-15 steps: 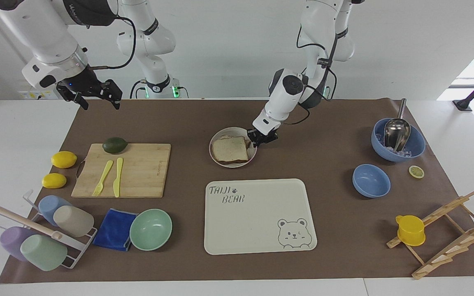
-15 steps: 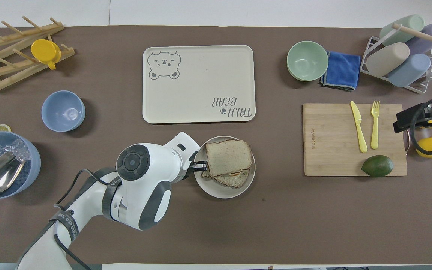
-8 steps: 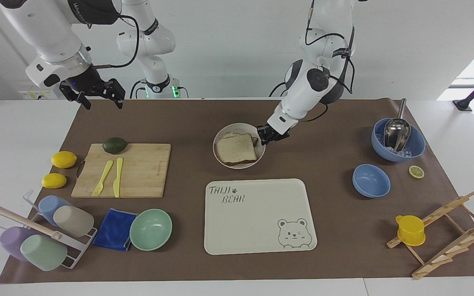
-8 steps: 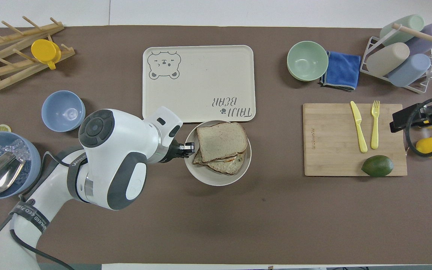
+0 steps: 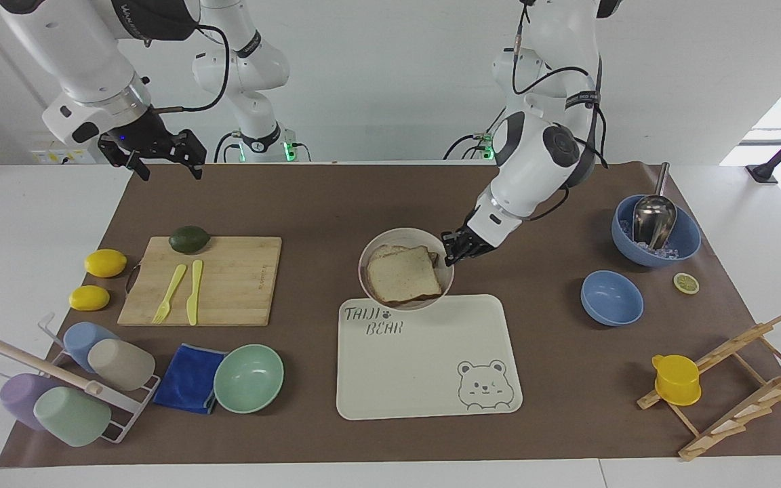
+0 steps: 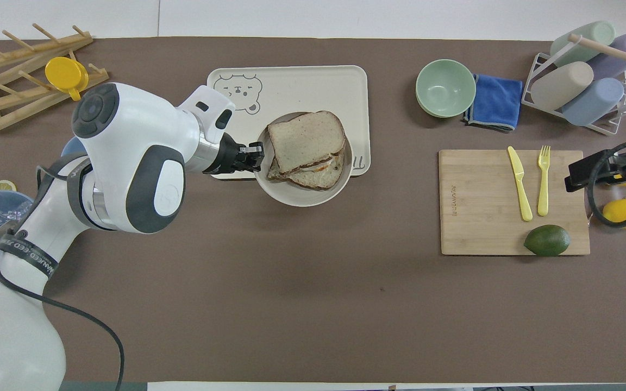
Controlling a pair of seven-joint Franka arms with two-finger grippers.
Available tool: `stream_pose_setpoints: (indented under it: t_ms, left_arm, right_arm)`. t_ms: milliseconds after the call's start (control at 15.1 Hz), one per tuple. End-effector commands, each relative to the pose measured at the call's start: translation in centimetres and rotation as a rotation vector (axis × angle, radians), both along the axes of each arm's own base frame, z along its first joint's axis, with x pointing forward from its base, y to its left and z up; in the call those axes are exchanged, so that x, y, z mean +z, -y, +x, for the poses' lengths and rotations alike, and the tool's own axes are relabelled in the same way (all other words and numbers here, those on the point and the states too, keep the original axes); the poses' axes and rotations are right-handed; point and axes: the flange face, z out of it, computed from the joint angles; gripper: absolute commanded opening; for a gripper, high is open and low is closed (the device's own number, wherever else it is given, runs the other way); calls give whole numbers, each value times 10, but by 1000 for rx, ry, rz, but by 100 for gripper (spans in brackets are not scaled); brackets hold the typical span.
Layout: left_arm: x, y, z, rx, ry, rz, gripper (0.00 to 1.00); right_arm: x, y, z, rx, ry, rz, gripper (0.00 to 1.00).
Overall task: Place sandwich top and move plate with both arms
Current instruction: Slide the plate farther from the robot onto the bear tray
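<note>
My left gripper (image 5: pixel 450 251) (image 6: pixel 256 153) is shut on the rim of the round cream plate (image 5: pixel 390 236) (image 6: pixel 302 198). The plate hangs in the air over the edge of the bear tray (image 5: pixel 431 379) (image 6: pixel 291 81) nearer the robots. On the plate lies the sandwich, with the sandwich top (image 5: pixel 404 274) (image 6: pixel 305 141), a pale speckled slice with a brown crust, resting on the lower slice. My right gripper (image 5: pixel 167 169) (image 6: pixel 579 176) waits open and empty, raised over the right arm's end of the table.
A cutting board (image 5: pixel 228 285) with a yellow fork, a knife and an avocado (image 5: pixel 189 238) lies toward the right arm's end, two lemons beside it. Mint bowl (image 5: pixel 249 378), blue cloth and cup rack sit farther out. Blue bowls (image 5: pixel 611 297) and a wooden rack occupy the left arm's end.
My left gripper has lifted the plate with the sandwich and carried it away from the robots, from the mat to over the tray's edge. The right gripper has barely moved.
</note>
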Motion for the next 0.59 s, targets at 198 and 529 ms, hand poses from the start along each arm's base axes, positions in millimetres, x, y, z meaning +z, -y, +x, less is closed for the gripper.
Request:
stream_pose_setpoints:
  t_ms: [198,529]
  left_arm:
    - [-56,4,69,30,-21,-17,0]
    - [-76,-2,80,54,70,10,0]
  right_arm:
    - [2,2,-4,13,10,13,100]
    - [2,2,-4,15,10,13,100]
